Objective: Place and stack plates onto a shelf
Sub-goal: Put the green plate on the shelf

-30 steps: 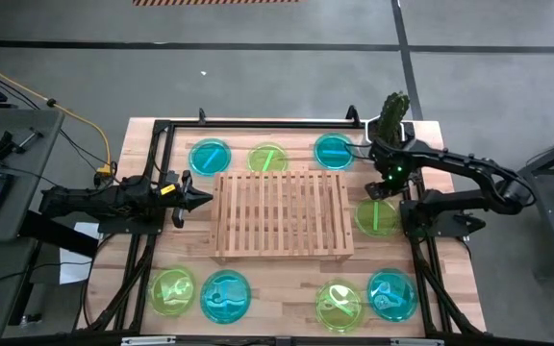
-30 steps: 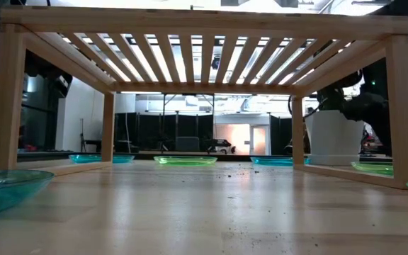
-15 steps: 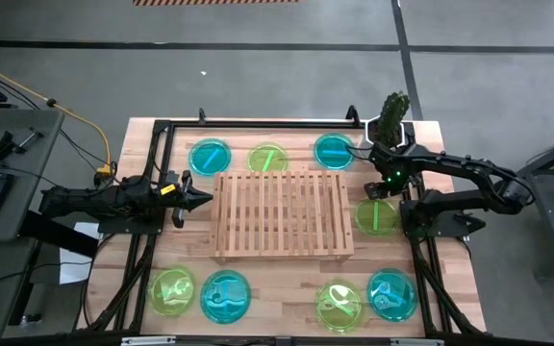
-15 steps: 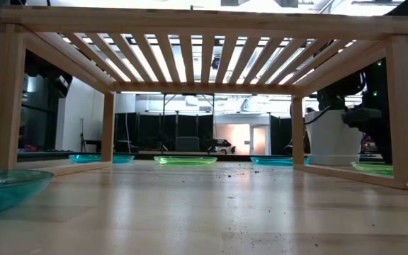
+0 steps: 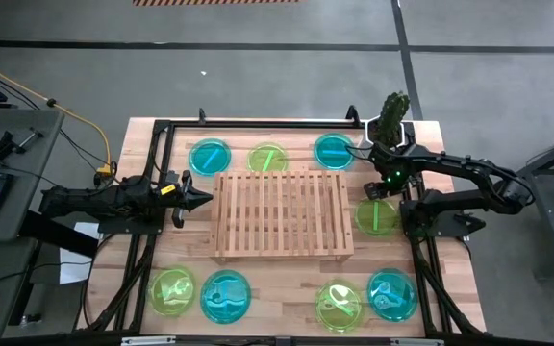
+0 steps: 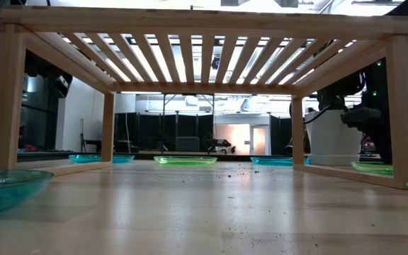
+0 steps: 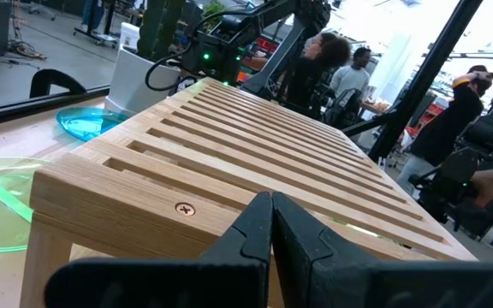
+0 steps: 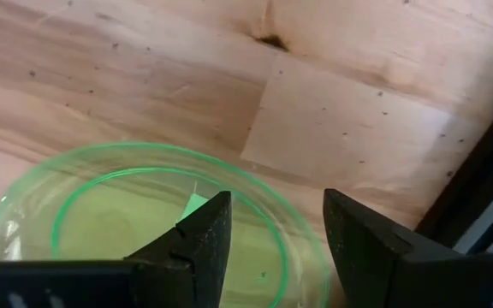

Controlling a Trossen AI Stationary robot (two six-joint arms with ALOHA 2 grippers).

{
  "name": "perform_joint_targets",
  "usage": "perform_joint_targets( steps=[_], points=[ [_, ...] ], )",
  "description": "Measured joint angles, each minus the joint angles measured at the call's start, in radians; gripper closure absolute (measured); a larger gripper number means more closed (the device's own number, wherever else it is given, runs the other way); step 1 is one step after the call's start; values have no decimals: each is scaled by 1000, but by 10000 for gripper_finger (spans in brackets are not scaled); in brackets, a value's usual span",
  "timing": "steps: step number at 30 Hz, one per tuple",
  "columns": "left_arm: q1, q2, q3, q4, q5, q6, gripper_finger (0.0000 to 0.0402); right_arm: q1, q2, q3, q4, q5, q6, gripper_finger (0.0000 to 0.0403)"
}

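The wooden slat shelf (image 5: 282, 213) stands on its legs mid-table. Plates lie flat around it: cyan (image 5: 210, 157), green (image 5: 267, 159) and cyan (image 5: 334, 151) on the far side, one green plate (image 5: 377, 216) at its right, and green (image 5: 172, 289), cyan (image 5: 225, 295), green (image 5: 339, 304) and cyan (image 5: 391, 293) on the near side. My right gripper (image 8: 276, 227) is open and points down above the right green plate (image 8: 144, 222), one finger over the plate's inside and one past its rim. My left gripper (image 7: 270, 214) is shut, level, just off the shelf's left edge (image 7: 178, 205).
A green plant in a white pot (image 5: 392, 115) stands at the far right corner, close behind my right arm. Black frame rails (image 5: 152, 163) run along the table's edges. People stand in the room beyond the table (image 7: 349, 68).
My right gripper has come down toward the green plate at the shelf's right, moving in front of the white pot in the low view, then held still. The plates and the shelf have stayed in place.
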Motion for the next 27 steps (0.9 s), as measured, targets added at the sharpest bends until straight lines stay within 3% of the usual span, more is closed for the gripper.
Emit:
perform_joint_targets(
  steps=[27],
  points=[
    [0, 0, 0, 0, 0, 0, 401, 0, 20, -34, 53, -32, -1, 236]
  ],
)
